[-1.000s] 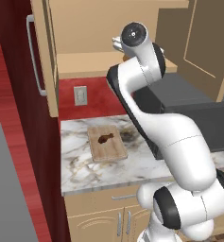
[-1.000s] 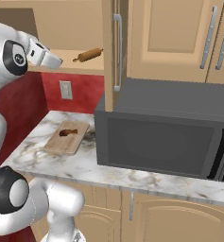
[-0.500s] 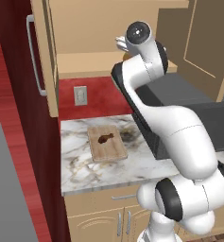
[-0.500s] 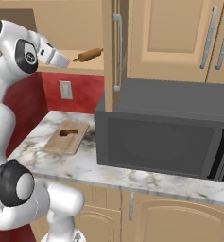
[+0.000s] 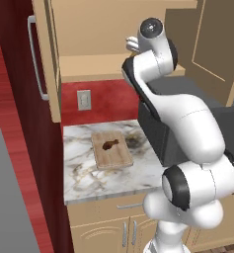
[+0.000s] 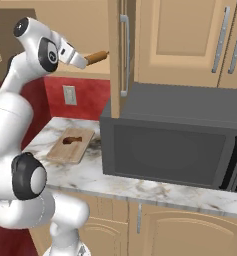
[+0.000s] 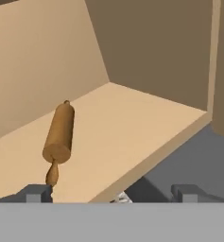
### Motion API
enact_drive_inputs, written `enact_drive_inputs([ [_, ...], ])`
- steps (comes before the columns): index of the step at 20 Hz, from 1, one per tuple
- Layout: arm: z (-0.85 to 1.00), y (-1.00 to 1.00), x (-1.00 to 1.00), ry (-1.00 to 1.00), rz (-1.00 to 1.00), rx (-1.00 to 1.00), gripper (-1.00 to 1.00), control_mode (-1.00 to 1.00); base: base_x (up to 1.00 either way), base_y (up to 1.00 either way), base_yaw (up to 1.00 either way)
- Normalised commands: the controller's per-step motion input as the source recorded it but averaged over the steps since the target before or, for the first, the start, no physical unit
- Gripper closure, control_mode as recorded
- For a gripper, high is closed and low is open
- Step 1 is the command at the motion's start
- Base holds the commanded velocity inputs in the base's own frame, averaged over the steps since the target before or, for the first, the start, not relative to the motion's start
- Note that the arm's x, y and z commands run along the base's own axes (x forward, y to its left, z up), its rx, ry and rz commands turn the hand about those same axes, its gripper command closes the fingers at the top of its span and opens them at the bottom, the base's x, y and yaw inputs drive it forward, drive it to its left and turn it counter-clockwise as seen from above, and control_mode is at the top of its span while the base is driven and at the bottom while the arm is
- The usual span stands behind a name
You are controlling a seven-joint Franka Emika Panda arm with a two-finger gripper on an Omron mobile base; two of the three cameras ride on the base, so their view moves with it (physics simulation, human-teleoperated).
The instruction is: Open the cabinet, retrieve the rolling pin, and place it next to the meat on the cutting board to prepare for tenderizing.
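Reaching into the open cabinet point(image 5: 113, 29), the claw point(image 7: 111, 191) stands wide and empty before the rolling pin point(image 7: 59, 134) on the shelf. Next, it likely must shift to straddle the pin and close.

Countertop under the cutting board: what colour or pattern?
White marble with grey-brown veins; the countertop shows best in the left base view.

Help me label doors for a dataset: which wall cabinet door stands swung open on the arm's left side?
The cabinet's left door, with the long vertical silver handle. It stands edge-on beside the dark red wall, baring the shelf where the rolling pin lies.
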Motion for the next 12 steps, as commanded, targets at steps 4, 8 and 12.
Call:
enact_drive_inputs([
  [4,-0.02,-0.11,0.55,0.11,0.04,0.06,-1.00,-1.00,0.00,0.00,0.00],
  [8,-0.05,-0.05,0.56,0.09,0.02,0.05,-1.00,-1.00,0.00,0.00,0.00],
  [12,-0.12,0.00,0.49,0.04,0.00,0.01,-1.00,-1.00,0.00,0.00,0.00],
])
